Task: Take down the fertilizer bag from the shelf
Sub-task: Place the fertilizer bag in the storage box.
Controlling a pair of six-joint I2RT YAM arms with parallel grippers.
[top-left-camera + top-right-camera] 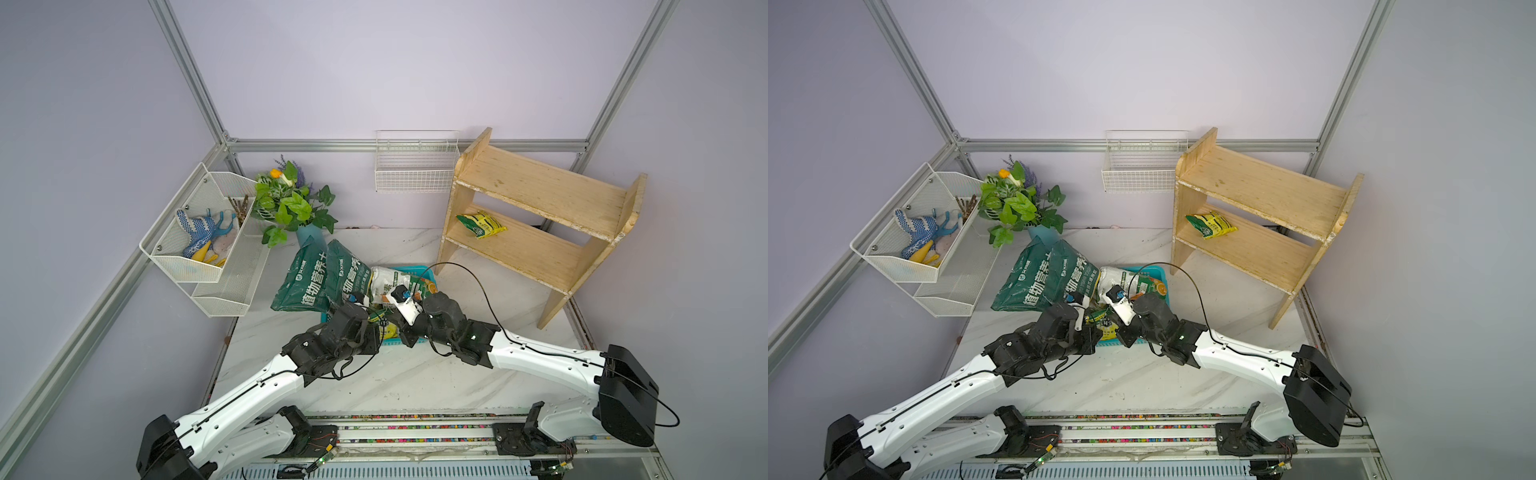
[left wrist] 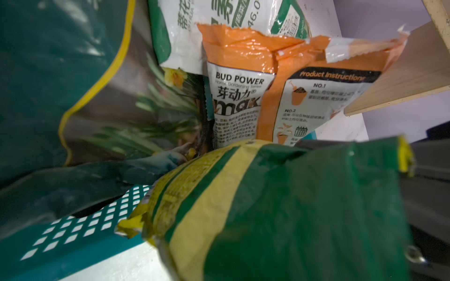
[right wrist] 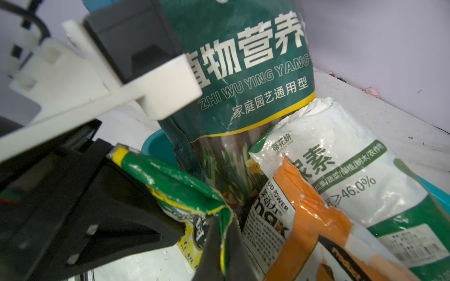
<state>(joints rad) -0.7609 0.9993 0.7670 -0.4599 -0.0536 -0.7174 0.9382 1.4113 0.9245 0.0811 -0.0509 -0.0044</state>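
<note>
At the middle of the marble table [image 1: 395,382], a green-and-yellow packet [image 2: 292,206] is held at the teal basket [image 2: 60,243] from two sides. Its crumpled edge is pinched between the closed fingers of the right gripper [image 3: 224,253]. Its other end appears to be clamped by the left gripper [image 1: 375,320], whose fingers are largely hidden. An orange bag [image 2: 243,56], a white bag [image 3: 341,146] and a dark green bag [image 3: 243,60] are stood in the basket just behind. Far right, the fertilizer bag [image 1: 481,224] is seen lying on the lower tier of the wooden shelf [image 1: 540,187], well apart from both arms.
</note>
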